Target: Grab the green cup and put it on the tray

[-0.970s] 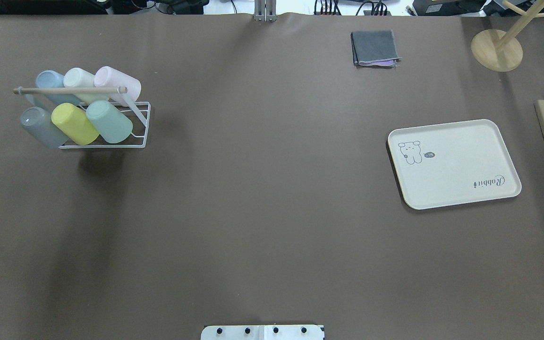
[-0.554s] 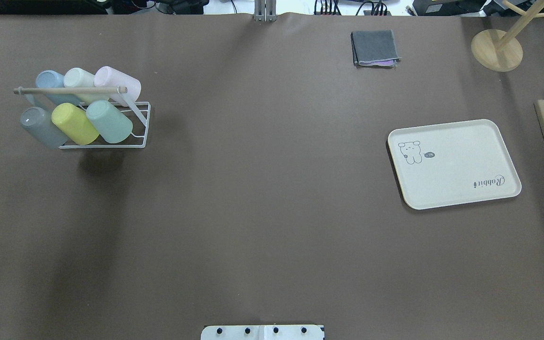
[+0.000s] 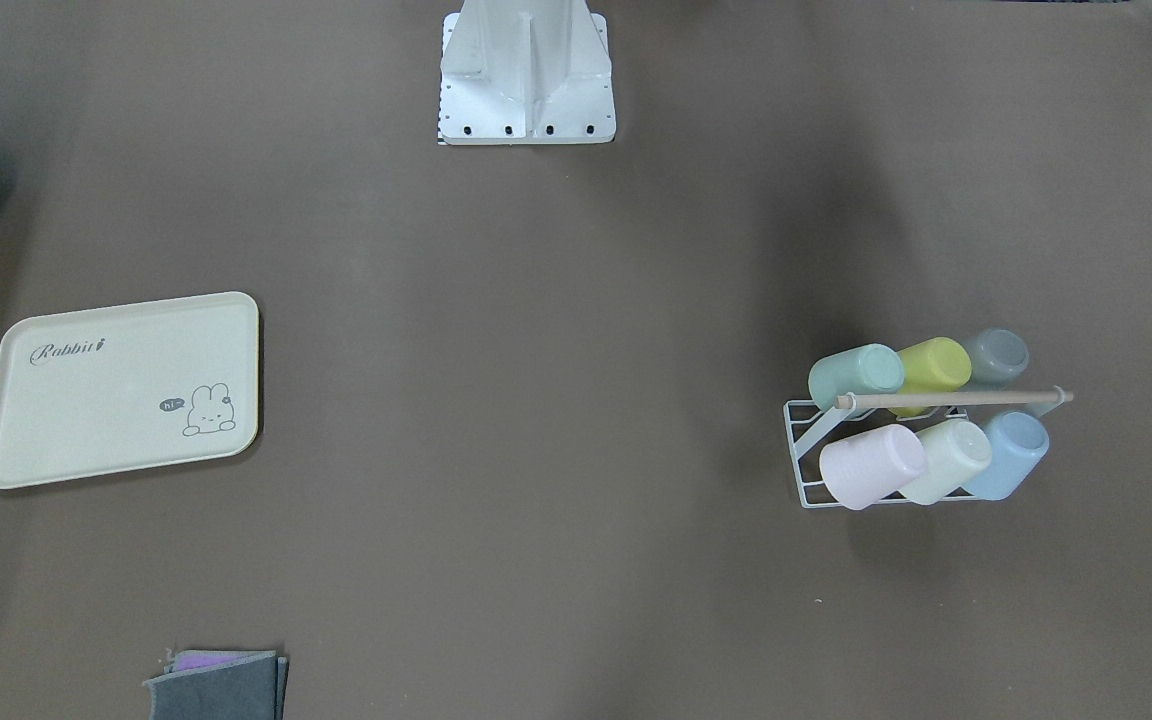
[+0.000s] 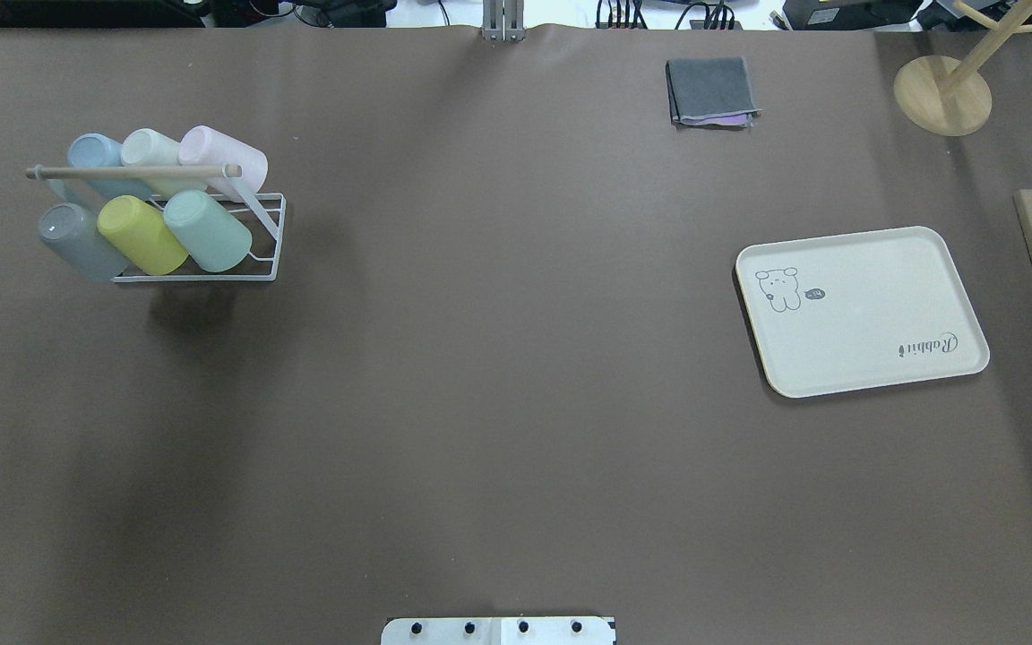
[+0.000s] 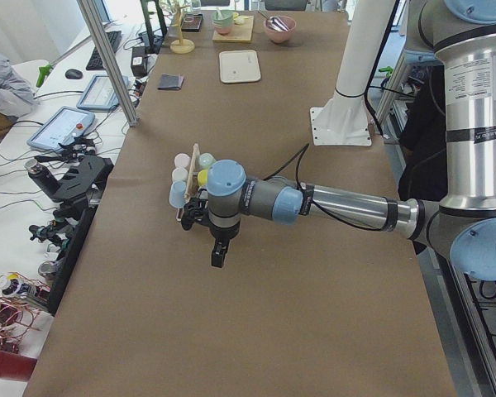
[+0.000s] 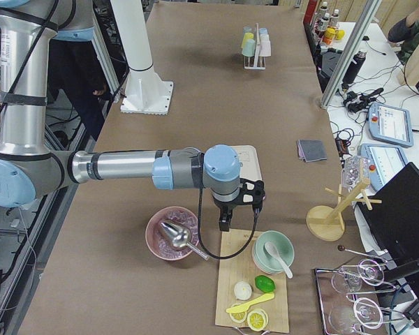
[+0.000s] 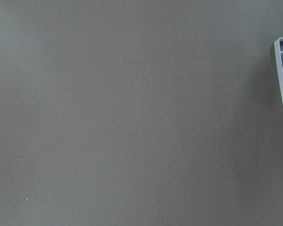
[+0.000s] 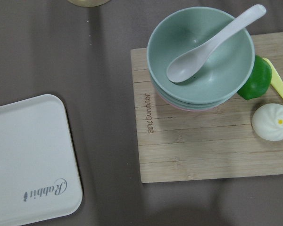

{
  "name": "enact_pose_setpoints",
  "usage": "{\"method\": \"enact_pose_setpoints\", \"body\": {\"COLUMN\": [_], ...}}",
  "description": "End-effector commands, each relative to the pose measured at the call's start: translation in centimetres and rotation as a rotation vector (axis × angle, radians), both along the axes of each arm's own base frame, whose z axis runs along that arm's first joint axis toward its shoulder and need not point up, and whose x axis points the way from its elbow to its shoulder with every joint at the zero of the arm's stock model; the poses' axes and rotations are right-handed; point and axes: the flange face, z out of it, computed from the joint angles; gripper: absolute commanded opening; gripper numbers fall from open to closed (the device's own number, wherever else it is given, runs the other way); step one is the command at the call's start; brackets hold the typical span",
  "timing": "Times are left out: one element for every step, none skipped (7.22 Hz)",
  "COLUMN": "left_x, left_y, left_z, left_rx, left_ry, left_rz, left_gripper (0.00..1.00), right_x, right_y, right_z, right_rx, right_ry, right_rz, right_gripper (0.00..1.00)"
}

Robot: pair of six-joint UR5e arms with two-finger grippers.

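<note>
The green cup [image 4: 207, 230] lies tilted in a white wire rack [image 4: 267, 262] at the table's left, beside a yellow cup [image 4: 141, 235]; it also shows in the front view [image 3: 856, 372]. The cream tray [image 4: 861, 309] with a bunny drawing lies bare at the right, and its corner [image 8: 28, 160] shows in the right wrist view. My left gripper [image 5: 219, 252] hangs above the table near the rack; I cannot tell if it is open or shut. My right gripper [image 6: 225, 222] hangs between the tray and a wooden board; I cannot tell its state either.
Several other pastel cups fill the rack. A wooden board [image 8: 198, 141] right of the tray carries stacked bowls [image 8: 200, 52] with a spoon. A folded grey cloth [image 4: 713, 90] and a wooden stand [image 4: 941, 94] sit at the far edge. A pink bowl [image 6: 171, 234] stands near the board.
</note>
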Motion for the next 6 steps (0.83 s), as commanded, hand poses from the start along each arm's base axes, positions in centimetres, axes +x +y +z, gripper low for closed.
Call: {"method": "enact_pose_setpoints", "body": {"left_x": [7.4, 9.4, 12.3, 13.5, 14.5, 17.3], "left_y": [0.7, 1.1, 2.4, 2.9, 3.0, 3.2], "left_z": [-4.4, -7.2, -10.1, -12.3, -13.6, -15.5], "left_rx": [0.095, 0.137, 0.18, 0.249, 0.252, 0.289], "left_ry": [-0.108, -0.19, -0.267, -0.325, -0.335, -0.361], "left_rz": [0.148, 0.184, 0.248, 0.262, 0.287, 0.374], "left_gripper": [0.98, 0.98, 0.98, 0.98, 0.98, 0.98], "right_x": [-4.6, -7.5, -9.4, -11.7, -13.1, -15.2], "right_y": [-0.8, -1.6, -2.0, -2.1, -2.7, -4.2], "right_z": [-1.0, -0.2, 1.8, 2.7, 3.1, 4.1], "right_rx": [0.011, 0.092, 0.128, 0.11, 0.131, 0.127], "right_ry": [-0.053, -0.049, -0.06, -0.058, -0.024, -0.022], "right_rz": [-0.075, -0.133, -0.154, -0.15, -0.149, -0.175], "right_gripper": [1.0, 1.0, 1.0, 1.0, 1.0, 1.0]}}
